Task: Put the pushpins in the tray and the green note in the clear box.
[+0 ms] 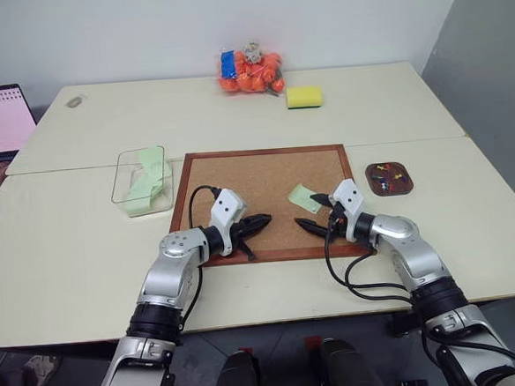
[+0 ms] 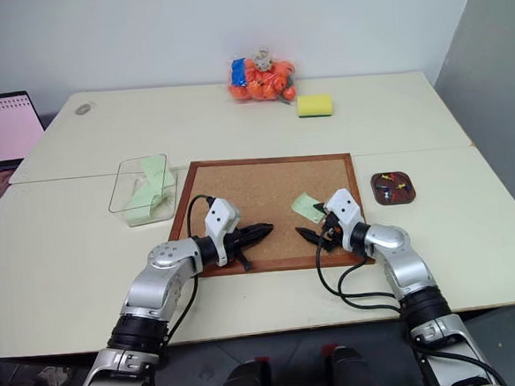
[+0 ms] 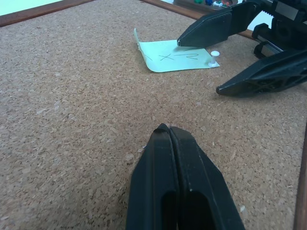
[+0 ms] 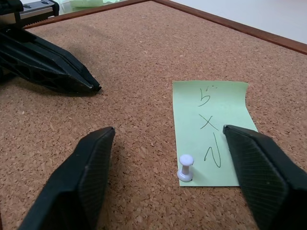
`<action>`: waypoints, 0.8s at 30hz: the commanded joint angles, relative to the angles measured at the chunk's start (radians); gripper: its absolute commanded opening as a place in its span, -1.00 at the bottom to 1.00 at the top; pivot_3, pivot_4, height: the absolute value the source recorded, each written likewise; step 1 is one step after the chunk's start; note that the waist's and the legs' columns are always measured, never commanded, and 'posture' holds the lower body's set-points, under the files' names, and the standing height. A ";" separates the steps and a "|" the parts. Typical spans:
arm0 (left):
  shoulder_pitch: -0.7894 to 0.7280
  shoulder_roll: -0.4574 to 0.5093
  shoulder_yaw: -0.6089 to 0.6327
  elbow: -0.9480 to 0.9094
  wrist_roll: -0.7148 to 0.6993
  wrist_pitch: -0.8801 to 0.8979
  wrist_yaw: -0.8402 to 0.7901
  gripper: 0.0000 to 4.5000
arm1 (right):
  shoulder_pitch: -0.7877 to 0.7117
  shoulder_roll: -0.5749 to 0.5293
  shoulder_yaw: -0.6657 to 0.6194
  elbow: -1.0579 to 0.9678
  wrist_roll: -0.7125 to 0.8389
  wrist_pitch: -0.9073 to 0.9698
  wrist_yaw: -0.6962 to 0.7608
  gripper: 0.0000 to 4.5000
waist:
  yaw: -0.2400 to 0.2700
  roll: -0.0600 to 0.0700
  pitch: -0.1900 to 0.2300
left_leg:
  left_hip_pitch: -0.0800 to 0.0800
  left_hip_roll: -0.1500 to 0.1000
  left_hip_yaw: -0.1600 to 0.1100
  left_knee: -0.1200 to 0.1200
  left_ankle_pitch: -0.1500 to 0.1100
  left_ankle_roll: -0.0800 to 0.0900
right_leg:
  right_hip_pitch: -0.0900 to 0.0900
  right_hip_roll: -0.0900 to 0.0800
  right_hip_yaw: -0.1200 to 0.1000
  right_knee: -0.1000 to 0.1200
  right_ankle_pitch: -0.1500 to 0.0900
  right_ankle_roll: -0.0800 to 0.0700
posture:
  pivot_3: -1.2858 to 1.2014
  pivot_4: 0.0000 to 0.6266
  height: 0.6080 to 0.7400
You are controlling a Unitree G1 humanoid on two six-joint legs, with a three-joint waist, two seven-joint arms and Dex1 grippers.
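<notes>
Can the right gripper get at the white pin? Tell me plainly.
Probably yes. The right gripper is open, its fingers either side of the white pin that stands in the green note on the corkboard, with nothing between them.

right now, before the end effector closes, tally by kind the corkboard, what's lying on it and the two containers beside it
corkboard: 1
green note on it: 1
white pushpin in that note: 1
clear box: 1
tray: 1
total: 5
</notes>
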 commanded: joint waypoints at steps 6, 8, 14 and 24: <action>0.038 0.007 -0.027 -0.001 0.007 0.023 -0.005 -1.00 | -0.001 -0.001 -0.001 0.019 -0.007 -0.026 0.008 -0.18 | 0.000 0.000 0.000 | 0.000 0.000 0.000 0.000 0.000 0.000 | 0.000 0.000 0.000 0.000 0.000 0.000 | 0.03 -0.52 1.00; 0.039 0.007 -0.028 -0.003 0.008 0.023 -0.005 -1.00 | 0.000 -0.001 -0.002 0.021 -0.008 -0.028 0.005 -0.38 | 0.000 0.000 0.000 | 0.000 0.000 0.000 0.000 0.000 0.000 | 0.000 0.000 0.000 0.000 0.000 0.000 | 0.03 -0.52 1.00; 0.040 0.007 -0.026 -0.007 0.008 0.023 -0.002 -1.00 | -0.008 -0.005 -0.007 0.039 -0.014 -0.039 -0.006 -0.98 | 0.000 0.000 0.000 | 0.000 0.000 0.000 0.000 0.000 0.000 | 0.000 0.000 0.000 0.000 0.000 0.000 | 0.03 -0.52 1.00; 0.048 0.006 -0.023 -0.025 0.002 0.035 0.006 -1.00 | -0.031 -0.014 -0.030 0.002 -0.015 -0.046 -0.037 -0.98 | 0.000 0.000 0.000 | 0.000 0.000 0.000 0.000 0.000 0.000 | 0.000 0.000 0.000 0.000 0.000 0.000 | 0.03 -0.52 1.00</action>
